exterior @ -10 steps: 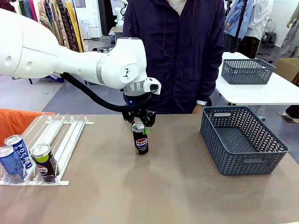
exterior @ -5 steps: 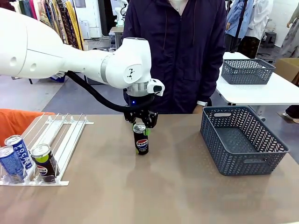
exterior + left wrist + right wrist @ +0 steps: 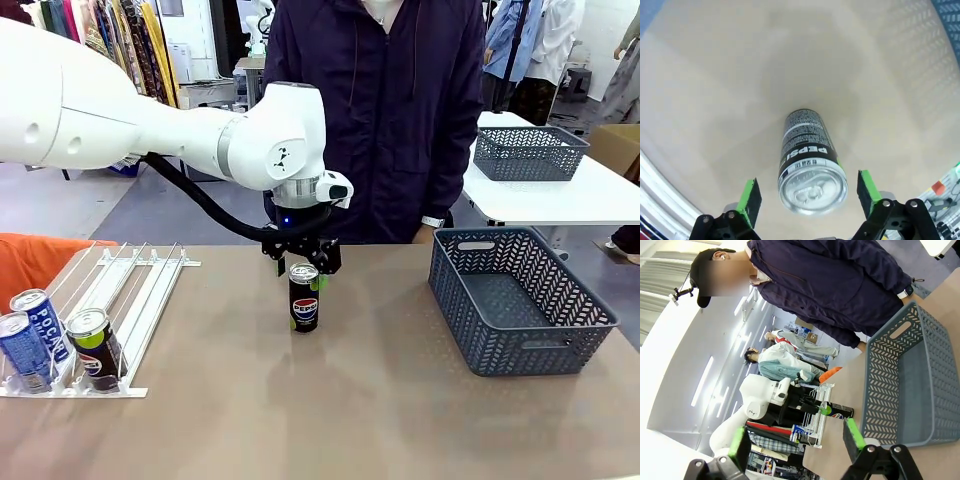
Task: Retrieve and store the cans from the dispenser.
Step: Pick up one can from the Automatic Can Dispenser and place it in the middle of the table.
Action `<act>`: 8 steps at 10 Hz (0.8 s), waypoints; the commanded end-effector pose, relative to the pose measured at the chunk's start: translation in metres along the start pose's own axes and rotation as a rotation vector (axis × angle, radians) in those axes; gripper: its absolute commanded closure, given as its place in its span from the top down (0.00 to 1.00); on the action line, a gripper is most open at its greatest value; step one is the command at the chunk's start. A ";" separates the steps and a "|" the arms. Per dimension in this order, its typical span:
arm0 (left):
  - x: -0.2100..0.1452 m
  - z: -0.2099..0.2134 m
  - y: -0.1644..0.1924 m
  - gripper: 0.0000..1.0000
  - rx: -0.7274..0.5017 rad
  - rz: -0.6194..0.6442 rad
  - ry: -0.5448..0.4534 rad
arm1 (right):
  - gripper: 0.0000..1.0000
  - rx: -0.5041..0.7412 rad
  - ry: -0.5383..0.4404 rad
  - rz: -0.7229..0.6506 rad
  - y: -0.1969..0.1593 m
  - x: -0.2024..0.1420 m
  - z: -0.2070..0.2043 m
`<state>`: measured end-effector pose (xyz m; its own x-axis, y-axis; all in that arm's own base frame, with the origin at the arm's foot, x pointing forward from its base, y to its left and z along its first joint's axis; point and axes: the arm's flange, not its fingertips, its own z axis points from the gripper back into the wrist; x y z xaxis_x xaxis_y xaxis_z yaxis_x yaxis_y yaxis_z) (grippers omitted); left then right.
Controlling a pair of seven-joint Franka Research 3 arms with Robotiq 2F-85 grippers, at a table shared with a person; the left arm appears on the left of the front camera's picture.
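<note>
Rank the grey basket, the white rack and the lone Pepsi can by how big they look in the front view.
1. Grey basket and white rack: they cover about the same area, so I won't rank them.
2. Lone Pepsi can, plainly smallest.

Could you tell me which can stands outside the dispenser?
The black Pepsi can mid-table under the left gripper; three others sit in the dispenser.
</note>
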<state>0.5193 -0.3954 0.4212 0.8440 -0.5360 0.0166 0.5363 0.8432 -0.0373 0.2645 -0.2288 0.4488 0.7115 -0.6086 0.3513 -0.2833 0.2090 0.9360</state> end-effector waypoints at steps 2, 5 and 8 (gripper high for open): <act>-0.043 0.084 0.021 1.00 -0.046 0.058 -0.114 | 1.00 0.020 -0.020 -0.019 0.006 0.003 -0.002; -0.129 0.186 0.137 1.00 -0.327 0.151 -0.134 | 1.00 0.020 -0.020 -0.019 0.006 0.003 -0.002; -0.279 0.218 0.267 1.00 -0.718 0.205 -0.357 | 1.00 0.020 -0.020 -0.019 0.006 0.003 -0.002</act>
<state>0.4457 -0.0602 0.6543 0.9158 -0.2896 0.2781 0.4014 0.6799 -0.6137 0.2645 -0.2289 0.4486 0.7119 -0.6087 0.3504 -0.2823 0.2088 0.9363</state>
